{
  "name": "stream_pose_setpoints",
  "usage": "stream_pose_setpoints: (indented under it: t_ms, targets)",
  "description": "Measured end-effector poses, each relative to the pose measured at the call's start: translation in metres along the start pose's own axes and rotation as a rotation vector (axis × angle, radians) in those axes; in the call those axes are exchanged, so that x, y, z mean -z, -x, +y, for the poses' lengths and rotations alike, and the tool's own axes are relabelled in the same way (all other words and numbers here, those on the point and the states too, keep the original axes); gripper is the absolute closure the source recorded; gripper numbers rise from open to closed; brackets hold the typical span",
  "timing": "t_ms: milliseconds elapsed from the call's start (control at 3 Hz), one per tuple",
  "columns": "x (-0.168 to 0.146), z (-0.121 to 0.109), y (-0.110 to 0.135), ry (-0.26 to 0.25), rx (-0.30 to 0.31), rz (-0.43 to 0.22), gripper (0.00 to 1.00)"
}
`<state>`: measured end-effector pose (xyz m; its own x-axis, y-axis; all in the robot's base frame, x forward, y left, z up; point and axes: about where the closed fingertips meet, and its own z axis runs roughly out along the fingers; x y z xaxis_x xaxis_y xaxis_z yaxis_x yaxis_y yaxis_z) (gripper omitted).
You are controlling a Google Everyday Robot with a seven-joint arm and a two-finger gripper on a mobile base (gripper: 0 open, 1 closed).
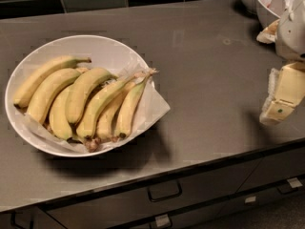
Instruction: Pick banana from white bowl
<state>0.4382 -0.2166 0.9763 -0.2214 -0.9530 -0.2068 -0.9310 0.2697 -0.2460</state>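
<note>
Countertop (209,70) right: end effector (278,109), perhaps tilted

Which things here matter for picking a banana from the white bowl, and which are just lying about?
For the job: yellow curved bananas; wide, shallow, glossy white bowl lined with white paper; pincer, at the right edge, apart from that bowl.
Lying about: smaller, deeper white bowls at the far right; grey countertop; dark drawers below.

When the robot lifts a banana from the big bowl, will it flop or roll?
Probably stiff: the bananas look firm and yellow. Being curved, it likely won't roll. Paper underneath may shift. The hand hangs right of the white bowl.
</note>
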Motion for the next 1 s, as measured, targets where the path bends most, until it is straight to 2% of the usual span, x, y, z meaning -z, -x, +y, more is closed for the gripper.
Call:
stream_pose_setpoints:
  t_ms: [333, 667, 1000]
  targets:
    - [0.0, 0.0, 0.0, 0.0, 0.0, 0.0, 0.0]
    - [0.0, 0.007, 0.04, 0.001, 0.126, -0.021, 0.0]
    - [0.005, 0.025, 0.093, 0.015, 0.287, -0.064, 0.0]
